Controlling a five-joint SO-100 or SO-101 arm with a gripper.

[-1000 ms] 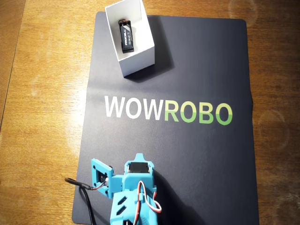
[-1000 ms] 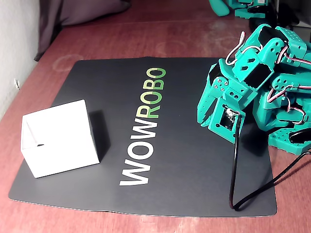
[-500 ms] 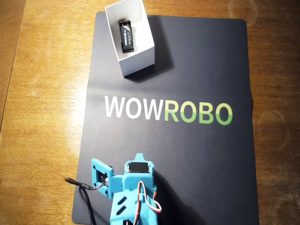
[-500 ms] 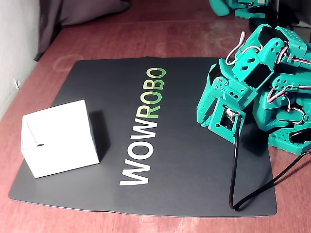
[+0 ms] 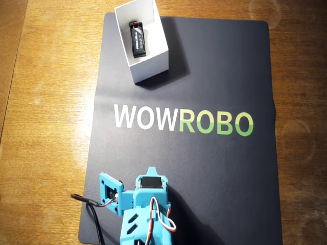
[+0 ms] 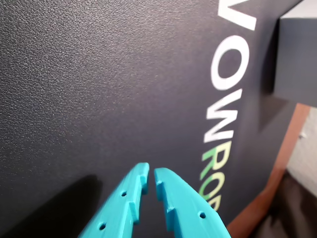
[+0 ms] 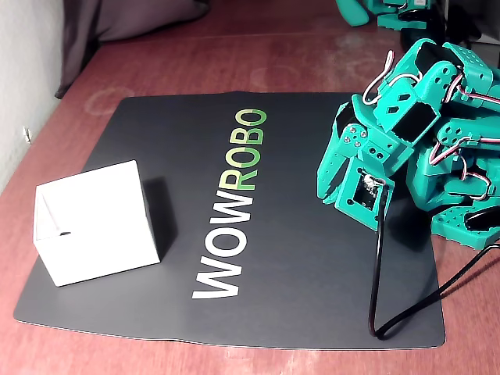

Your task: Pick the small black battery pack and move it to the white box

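The small black battery pack (image 5: 138,41) lies inside the white box (image 5: 148,68) at the mat's far end in the overhead view. The box also shows in the fixed view (image 7: 98,219), where its walls hide the battery, and in the wrist view (image 6: 297,59) at the top right. My teal gripper (image 6: 151,171) is shut and empty, its jaws nearly touching just above the black mat. It is folded back near the arm's base (image 7: 323,187), far from the box. In the overhead view the arm (image 5: 145,204) covers the gripper.
A black mat (image 5: 214,71) with WOWROBO lettering (image 5: 183,121) covers the wooden table (image 5: 46,102). A black cable (image 7: 376,281) loops from the arm onto the mat's near corner. Other teal robot parts (image 7: 469,211) stand at the right edge in the fixed view.
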